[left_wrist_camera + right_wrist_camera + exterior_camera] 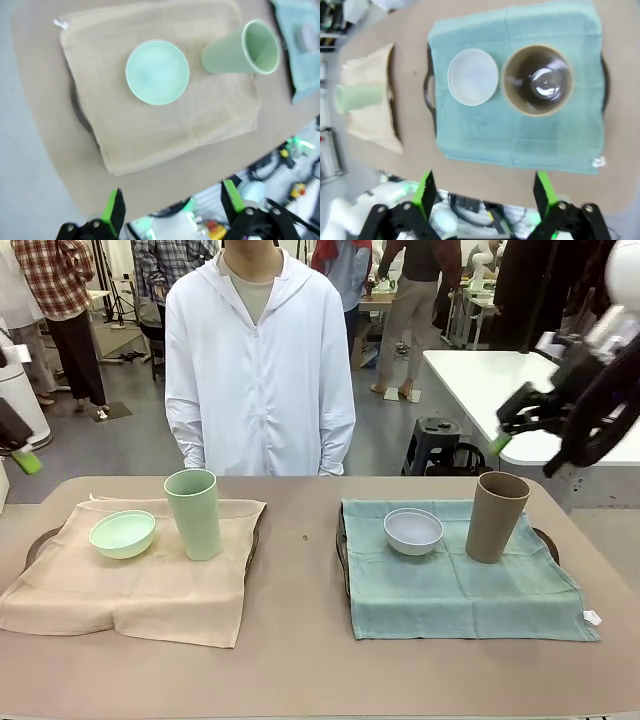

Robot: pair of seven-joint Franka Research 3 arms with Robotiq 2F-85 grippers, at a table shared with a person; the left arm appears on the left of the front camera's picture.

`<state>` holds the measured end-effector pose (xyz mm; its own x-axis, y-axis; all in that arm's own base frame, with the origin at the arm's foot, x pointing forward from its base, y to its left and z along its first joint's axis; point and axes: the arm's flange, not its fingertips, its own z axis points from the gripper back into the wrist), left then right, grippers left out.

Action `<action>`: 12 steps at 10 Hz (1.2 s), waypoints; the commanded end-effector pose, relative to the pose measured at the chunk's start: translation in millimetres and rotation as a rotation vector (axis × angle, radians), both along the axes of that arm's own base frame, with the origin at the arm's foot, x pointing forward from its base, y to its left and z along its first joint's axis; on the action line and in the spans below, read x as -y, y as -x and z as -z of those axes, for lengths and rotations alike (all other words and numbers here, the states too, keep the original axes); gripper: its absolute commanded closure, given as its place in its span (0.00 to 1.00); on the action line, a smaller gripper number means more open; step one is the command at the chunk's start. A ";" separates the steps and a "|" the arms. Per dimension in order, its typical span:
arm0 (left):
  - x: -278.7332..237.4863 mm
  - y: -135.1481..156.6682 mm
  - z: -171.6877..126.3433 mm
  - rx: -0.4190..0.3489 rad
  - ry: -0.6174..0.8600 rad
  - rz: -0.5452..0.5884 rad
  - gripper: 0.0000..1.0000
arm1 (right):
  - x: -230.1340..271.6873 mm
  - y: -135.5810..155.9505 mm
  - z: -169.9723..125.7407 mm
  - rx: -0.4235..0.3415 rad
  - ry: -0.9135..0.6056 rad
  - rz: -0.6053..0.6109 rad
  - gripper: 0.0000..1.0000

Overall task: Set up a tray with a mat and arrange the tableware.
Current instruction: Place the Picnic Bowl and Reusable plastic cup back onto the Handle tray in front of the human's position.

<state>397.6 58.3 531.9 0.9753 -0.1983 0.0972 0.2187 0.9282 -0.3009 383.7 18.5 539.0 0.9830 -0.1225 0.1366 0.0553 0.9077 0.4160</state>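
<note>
on the left, a beige mat [130, 575] drapes over a dark tray [38, 540], carrying a shallow pale green bowl [122, 533] with a tall green cup [193, 513] upright just beside it. on the right, a teal mat [460, 580] covers another dark tray [342, 550], where a white bowl [413, 530] sits near an upright tall brown cup [496, 516], empty inside.

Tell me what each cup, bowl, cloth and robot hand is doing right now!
tall green cup: upright, empty, on the beige mat.
pale green bowl: upright, empty, beside the green cup.
tall brown cup: upright, empty, on the teal mat.
white bowl: upright, empty, beside the brown cup.
beige mat: spread over a tray.
teal mat: spread over a tray.
left gripper: open, holding nothing.
right gripper: open, holding nothing.
</note>
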 end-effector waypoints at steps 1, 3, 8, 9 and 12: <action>-42.6 -13.2 -5.3 -0.102 0.188 0.034 0.00 | 58.0 8.9 14.3 -0.046 -0.206 -0.001 0.00; -88.1 -7.9 -1.7 -0.133 0.325 0.027 0.00 | 114.4 29.8 30.8 -0.037 -0.373 -0.012 0.00; -171.5 34.4 17.4 -0.001 0.684 -0.153 0.00 | 200.4 89.5 76.1 0.068 -0.655 0.114 0.00; -183.8 39.4 26.1 0.005 0.716 -0.172 0.00 | 211.9 99.5 82.7 0.098 -0.702 0.121 0.00; -211.1 56.4 41.8 0.032 0.842 -0.264 0.00 | 229.8 124.2 92.7 0.153 -0.781 0.157 0.00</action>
<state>341.6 266.9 492.1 0.9799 0.1690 0.1064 0.0145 0.4713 -0.8818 261.5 -212.2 450.9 0.9260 -0.3726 0.0606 0.0885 0.3705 0.9246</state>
